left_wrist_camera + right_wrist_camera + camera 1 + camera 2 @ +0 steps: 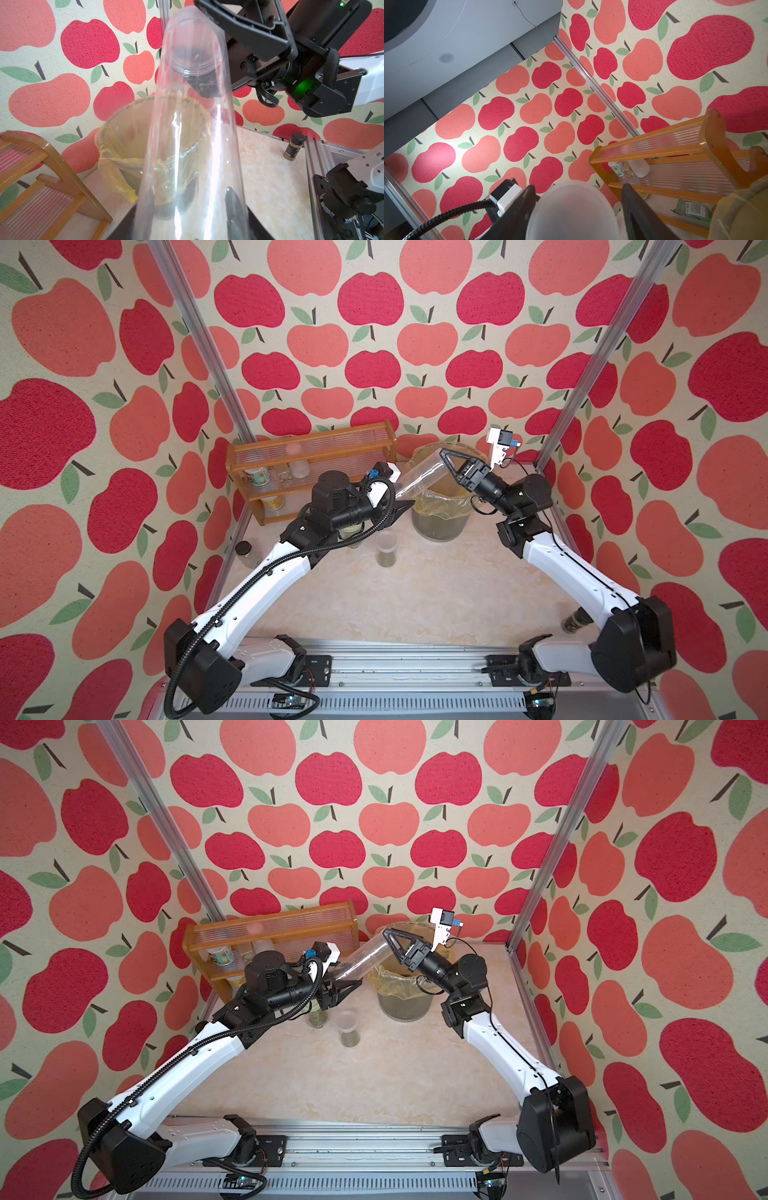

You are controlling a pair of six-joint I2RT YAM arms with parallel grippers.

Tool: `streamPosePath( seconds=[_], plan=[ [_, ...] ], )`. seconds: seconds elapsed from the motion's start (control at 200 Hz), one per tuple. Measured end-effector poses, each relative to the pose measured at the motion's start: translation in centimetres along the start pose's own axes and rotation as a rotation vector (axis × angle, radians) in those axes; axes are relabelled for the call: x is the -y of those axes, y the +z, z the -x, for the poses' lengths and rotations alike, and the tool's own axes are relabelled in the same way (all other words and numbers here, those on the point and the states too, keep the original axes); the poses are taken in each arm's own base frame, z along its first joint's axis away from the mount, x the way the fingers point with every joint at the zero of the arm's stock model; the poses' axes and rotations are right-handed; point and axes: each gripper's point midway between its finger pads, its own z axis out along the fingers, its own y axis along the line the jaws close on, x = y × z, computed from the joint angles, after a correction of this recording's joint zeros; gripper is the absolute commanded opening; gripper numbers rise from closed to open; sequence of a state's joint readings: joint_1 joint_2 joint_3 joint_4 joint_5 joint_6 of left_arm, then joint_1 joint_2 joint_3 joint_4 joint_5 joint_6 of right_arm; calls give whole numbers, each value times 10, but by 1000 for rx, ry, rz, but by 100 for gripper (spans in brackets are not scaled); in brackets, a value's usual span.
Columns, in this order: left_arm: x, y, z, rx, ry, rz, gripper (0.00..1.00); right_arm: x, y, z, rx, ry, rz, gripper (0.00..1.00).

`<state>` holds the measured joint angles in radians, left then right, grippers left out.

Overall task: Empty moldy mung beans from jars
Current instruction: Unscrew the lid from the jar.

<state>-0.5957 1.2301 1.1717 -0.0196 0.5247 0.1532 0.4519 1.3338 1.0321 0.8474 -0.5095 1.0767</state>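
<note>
My left gripper (401, 510) (345, 990) (193, 232) is shut on the base of the tall slim jar (419, 479) (365, 959) (193, 124). That clear tube lies tilted and looks empty. Its far end carries a frosted cap (573, 207) over the bin. My right gripper (444, 456) (388, 938) (577, 187) stands open around the cap, with a gap at one finger. A short cylinder jar (385, 549) (348, 1029) holds mung beans (385, 559). The squat jar (353, 531) (318, 1016) is mostly hidden under my left arm.
A grey mesh bin (440, 514) (405, 998) (116, 145) has a yellow liner. A wooden rack (291, 464) (675, 149) with tubs stands back left. One dark-capped jar (245, 551) sits left, another (573, 622) (294, 149) right.
</note>
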Motion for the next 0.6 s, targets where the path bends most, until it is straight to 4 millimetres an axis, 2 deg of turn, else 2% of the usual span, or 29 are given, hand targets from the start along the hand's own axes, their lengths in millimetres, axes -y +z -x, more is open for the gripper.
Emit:
streamPosePath(
  seconds=[0.125,0.365,0.45,0.6],
  plan=[
    [1,0,0,1,17,-1,42,7,-4,11,36,-4,-26,83],
    [3,-3,11,55,116,28,42,23,-14,22,81,21,-133,85],
    [-1,-1,7,60,175,78,42,20,-24,25,94,21,-187,85],
    [-14,11,-2,43,281,189,42,3,-40,32,114,3,-245,85]
  ],
)
